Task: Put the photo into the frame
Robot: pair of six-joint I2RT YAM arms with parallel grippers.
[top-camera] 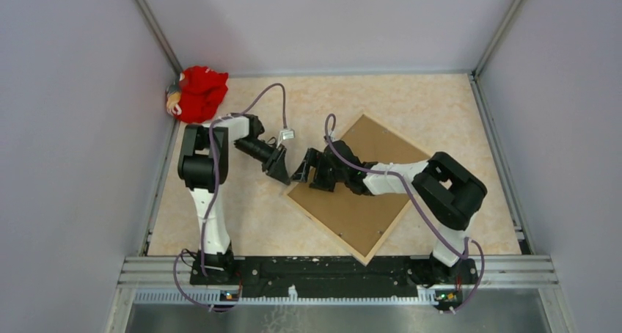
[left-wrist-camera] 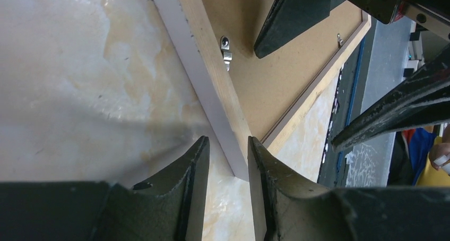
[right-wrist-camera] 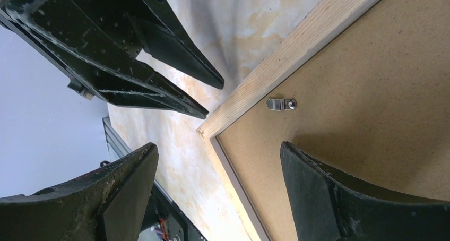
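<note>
The frame (top-camera: 390, 229) lies face down and turned like a diamond, pale wood back up, with the plain brown backing board (top-camera: 367, 201) inside it. The photo is hidden. My left gripper (top-camera: 281, 170) hangs just above the frame's left corner, its jaws a narrow gap apart; in the left wrist view (left-wrist-camera: 227, 143) the frame's corner (left-wrist-camera: 233, 145) shows between the fingertips. My right gripper (top-camera: 304, 170) is wide open over the same corner; in the right wrist view (right-wrist-camera: 217, 145) one finger (right-wrist-camera: 318, 188) is above the board, the other off the frame (right-wrist-camera: 297, 44). A metal clip (right-wrist-camera: 281, 104) sits on the board.
A red cloth toy (top-camera: 199, 92) lies in the far left corner against the wall. Grey walls close in the table on three sides. A black rail (top-camera: 337, 271) runs along the near edge. The two grippers are close together, nearly tip to tip.
</note>
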